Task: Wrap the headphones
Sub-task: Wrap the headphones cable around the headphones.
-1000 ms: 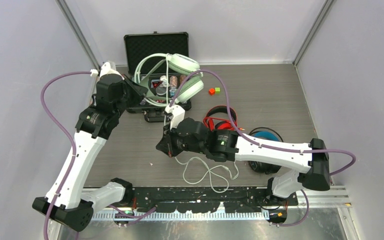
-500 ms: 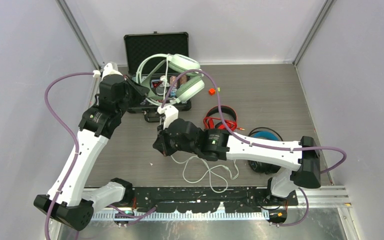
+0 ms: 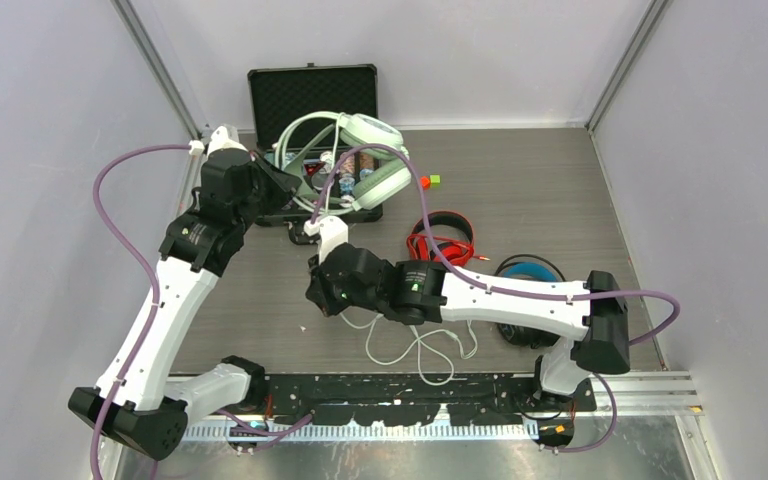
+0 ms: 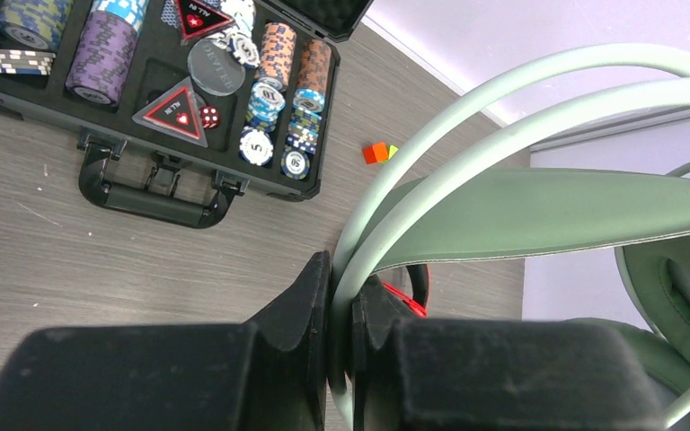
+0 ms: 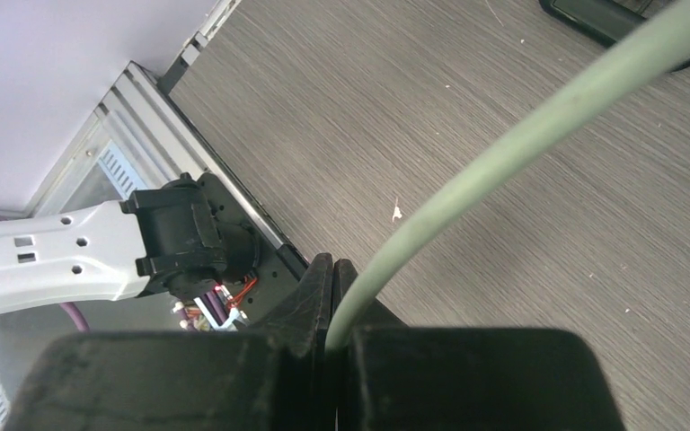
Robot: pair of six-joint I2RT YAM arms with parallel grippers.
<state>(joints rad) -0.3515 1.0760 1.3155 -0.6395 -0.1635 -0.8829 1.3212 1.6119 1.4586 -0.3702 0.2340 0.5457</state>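
My left gripper (image 3: 278,182) is shut on the thin headband (image 4: 467,117) of the pale mint-green headphones (image 3: 365,160) and holds them in the air above the open case. In the left wrist view the jaws (image 4: 341,305) pinch the headband wire. My right gripper (image 3: 317,293) is shut on the mint cable (image 5: 503,153) high over the table; its jaws (image 5: 334,296) are closed on it. The rest of the cable (image 3: 415,345) lies in loose loops near the front edge. The red headphones (image 3: 440,238) lie mid-table. The black headphones with blue inside (image 3: 532,272) lie partly under my right arm.
An open black case of poker chips (image 3: 310,95) stands at the back left, also in the left wrist view (image 4: 157,193). Small red and green cubes (image 3: 428,181) lie right of it. A black rail (image 3: 410,395) runs along the front edge.
My right gripper has moved left and slightly down, drawing the cable with it. The mint headphones have turned and shifted a little in my left gripper.
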